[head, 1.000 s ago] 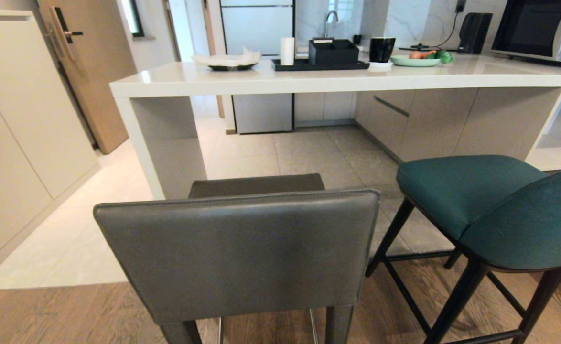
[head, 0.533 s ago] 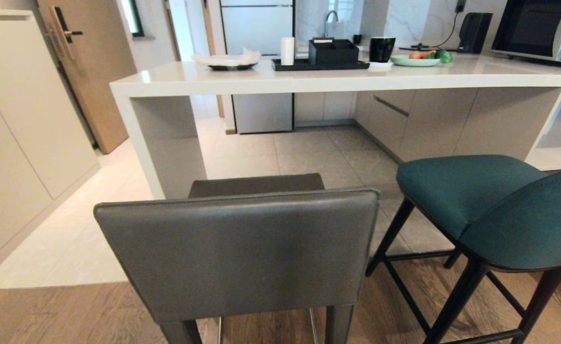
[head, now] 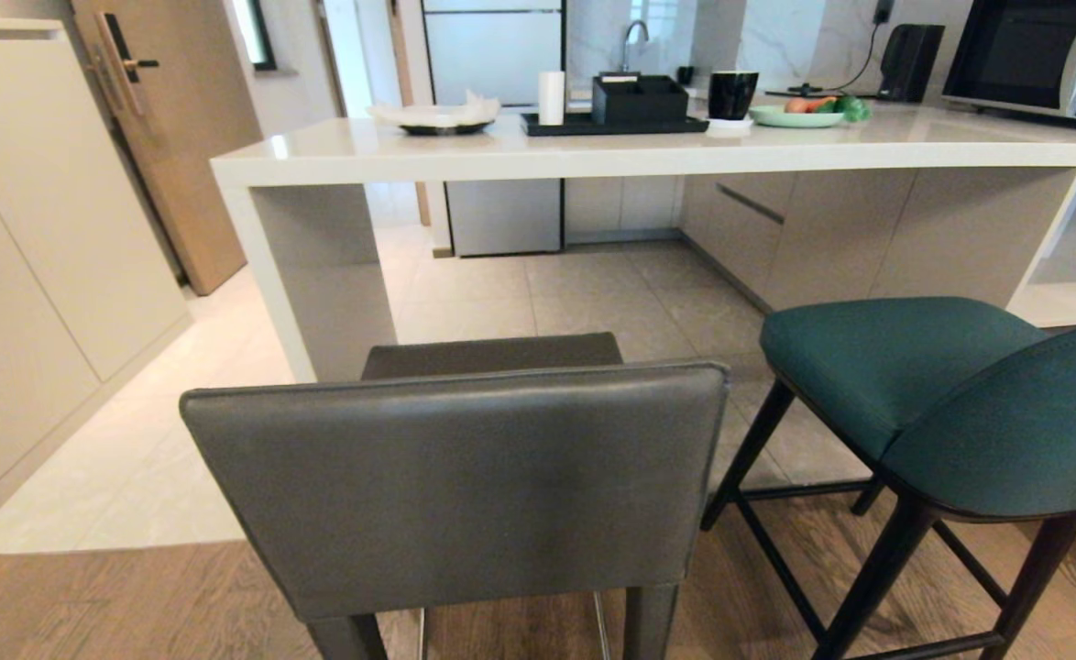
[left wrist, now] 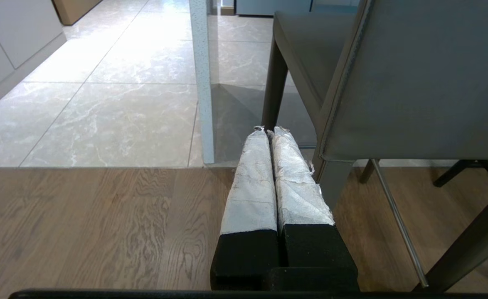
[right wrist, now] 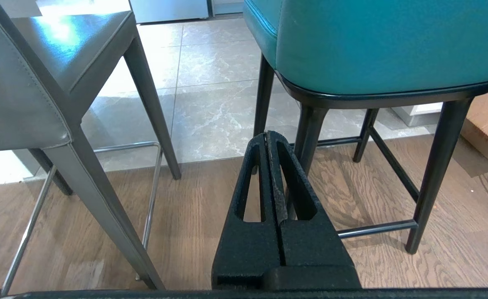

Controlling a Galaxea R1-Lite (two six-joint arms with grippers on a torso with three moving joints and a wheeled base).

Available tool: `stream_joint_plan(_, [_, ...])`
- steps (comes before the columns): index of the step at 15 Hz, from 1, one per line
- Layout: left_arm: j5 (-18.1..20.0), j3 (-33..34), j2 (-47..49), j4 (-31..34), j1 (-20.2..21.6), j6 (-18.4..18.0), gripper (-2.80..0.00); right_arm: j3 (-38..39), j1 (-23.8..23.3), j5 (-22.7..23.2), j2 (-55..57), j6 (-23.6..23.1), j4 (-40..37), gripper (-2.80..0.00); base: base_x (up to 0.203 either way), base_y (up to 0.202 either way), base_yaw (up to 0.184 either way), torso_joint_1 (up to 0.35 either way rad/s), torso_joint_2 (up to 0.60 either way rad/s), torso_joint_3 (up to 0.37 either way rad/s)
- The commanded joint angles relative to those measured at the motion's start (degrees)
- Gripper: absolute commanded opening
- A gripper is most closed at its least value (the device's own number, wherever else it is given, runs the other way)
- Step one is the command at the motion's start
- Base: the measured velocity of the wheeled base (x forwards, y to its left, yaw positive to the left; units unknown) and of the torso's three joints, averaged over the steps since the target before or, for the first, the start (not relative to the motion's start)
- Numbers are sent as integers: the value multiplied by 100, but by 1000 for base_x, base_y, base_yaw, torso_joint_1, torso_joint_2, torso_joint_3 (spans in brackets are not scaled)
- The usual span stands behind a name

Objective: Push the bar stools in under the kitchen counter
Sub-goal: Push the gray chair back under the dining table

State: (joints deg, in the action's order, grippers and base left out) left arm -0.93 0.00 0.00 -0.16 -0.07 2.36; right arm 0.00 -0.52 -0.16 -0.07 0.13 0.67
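Just ahead of the left gripper (left wrist: 267,129), fingers pressed together, stands the grey stool (head: 465,477), the teal stool (right wrist: 373,45) above the equally closed right gripper (right wrist: 267,133), both short of the counter (head: 538,156); an off-centre push could swing either stool.

Head camera looks down across the grey stool (head: 455,477) toward the kitchen counter (head: 593,151); low wrist cameras face forward, sharing that stool (left wrist: 393,79) (right wrist: 19,83).
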Motion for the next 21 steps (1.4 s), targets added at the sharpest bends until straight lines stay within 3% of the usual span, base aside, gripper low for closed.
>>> stream_joint_plan(1, [-4, 9, 9, -2, 1, 1, -280, 0, 0, 9, 6, -9, 4, -280, 0, 0, 0, 0, 0, 0])
stream_joint_plan(8, [6, -16, 0, -113, 7, 34, -280, -272, 8, 172, 44, -133, -60, -280, 0, 0, 0, 0, 0, 0])
stream_joint_plan(10, [324, -466, 156, -264, 7, 253, -280, -777, 7, 441, 597, -52, -77, -280, 0, 0, 0, 0, 0, 0])
stream_joint_plan(13, [730, -1098, 1481, -427, -45, 433, -280, -1485, 12, 847, 2020, 165, 99, -280, 0, 0, 0, 0, 0, 0])
stream_joint_plan(15, [822, -1244, 2632, -1031, -145, 508, -280, -1769, 14, 1122, 3135, 239, 704, -280, 0, 0, 0, 0, 0, 0])
stream_joint_plan(18, [899, -1169, 4352, -2696, -215, 610, -280, -1929, 93, 1326, 4807, 203, 2266, -280, 0, 0, 0, 0, 0, 0])
stream_joint_plan(21, [997, -880, 5708, -4240, -224, 603, -280, -1864, 782, 1390, 5836, 192, 3247, -280, 0, 0, 0, 0, 0, 0])
